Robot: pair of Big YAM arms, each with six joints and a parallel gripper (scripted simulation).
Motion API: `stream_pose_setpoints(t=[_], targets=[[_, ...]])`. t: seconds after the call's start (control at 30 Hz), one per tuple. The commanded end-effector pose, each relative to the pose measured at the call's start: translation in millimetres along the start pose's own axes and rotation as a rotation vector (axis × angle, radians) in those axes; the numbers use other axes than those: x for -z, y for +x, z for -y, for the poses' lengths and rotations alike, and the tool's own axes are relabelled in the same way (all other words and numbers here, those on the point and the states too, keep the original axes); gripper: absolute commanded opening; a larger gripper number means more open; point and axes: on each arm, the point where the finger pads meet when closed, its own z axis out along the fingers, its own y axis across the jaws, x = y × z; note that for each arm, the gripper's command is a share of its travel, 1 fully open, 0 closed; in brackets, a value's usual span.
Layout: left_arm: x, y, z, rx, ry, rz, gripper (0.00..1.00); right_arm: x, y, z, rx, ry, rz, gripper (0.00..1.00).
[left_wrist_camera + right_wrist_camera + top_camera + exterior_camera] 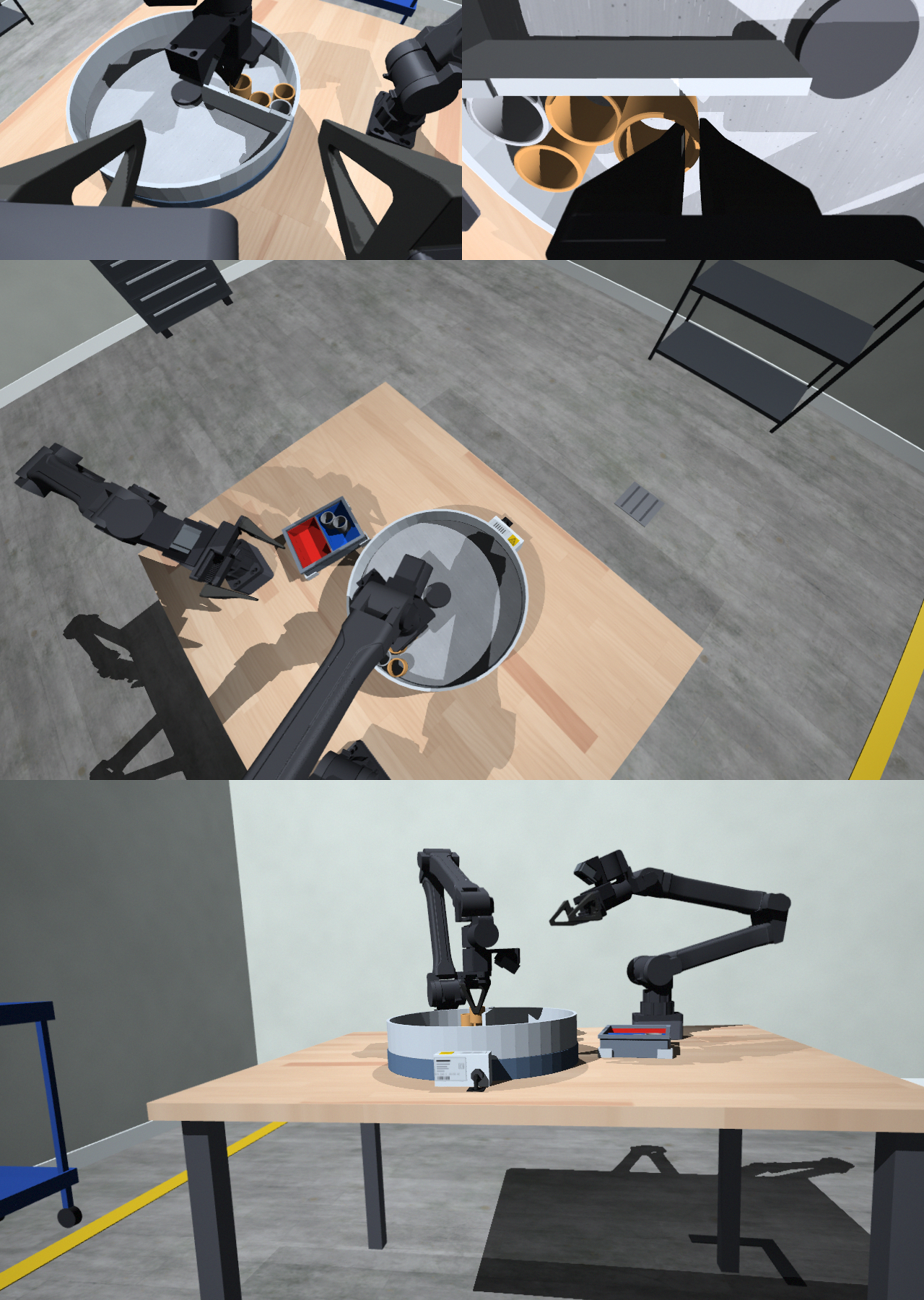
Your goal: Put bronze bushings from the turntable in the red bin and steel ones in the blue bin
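Observation:
My right gripper is shut on the wall of a bronze bushing, one finger inside it. The bushing is tilted and stands higher than the others on the turntable. Beside it stand two bronze bushings, one by the divider and one farther out, and a steel bushing. Two steel bushings stand in the blue bin. The red bin shows no bushing. My left gripper is open and empty near the bins.
A low divider runs from the dark hub to the turntable wall. The high round wall surrounds the bushings. A white control box is fixed to its outside.

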Motion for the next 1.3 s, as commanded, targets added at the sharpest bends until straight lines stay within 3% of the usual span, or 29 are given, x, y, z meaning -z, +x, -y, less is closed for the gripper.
stream_pose_setpoints(t=[0.0, 0.23, 0.57, 0.8, 1.0, 1.07, 1.2, 1.27], targets=[[5.3, -14.3, -1.5, 0.008, -0.004, 0.029, 1.0, 47.6, -7.4, 10.4, 0.017, 0.041, 0.026, 0.0], [5.3, -14.3, -1.5, 0.008, -0.004, 0.029, 1.0, 103.0, -5.0, 8.9, 0.014, 0.044, 0.027, 0.0], [4.9, -61.0, -29.6, 0.043, -0.092, 0.095, 1.0, 90.2, -3.4, 5.5, 0.014, 0.018, 0.014, 0.0], [-6.5, -128.5, -124.1, 0.113, -0.343, 0.17, 1.0, 90.3, -3.5, 5.7, 0.014, 0.018, 0.015, 0.0], [3.3, -181.6, -234.8, 0.167, -0.582, 0.249, 1.0, 96.4, -15.9, 14.2, -0.016, 0.028, 0.02, 0.0], [3.3, -181.6, -234.8, 0.167, -0.582, 0.249, 1.0, 96.4, -15.9, 14.2, -0.016, 0.028, 0.02, 0.0], [29.3, -209.5, -327.8, 0.188, -0.764, 0.309, 1.0, 101.2, -63.3, 29.1, -0.084, 0.026, 0.023, 0.0], [43.6, -212.3, -368.0, 0.194, -0.84, 0.324, 1.0, 102.5, -117.5, 38.1, -0.103, 0.026, 0.023, 0.0]])
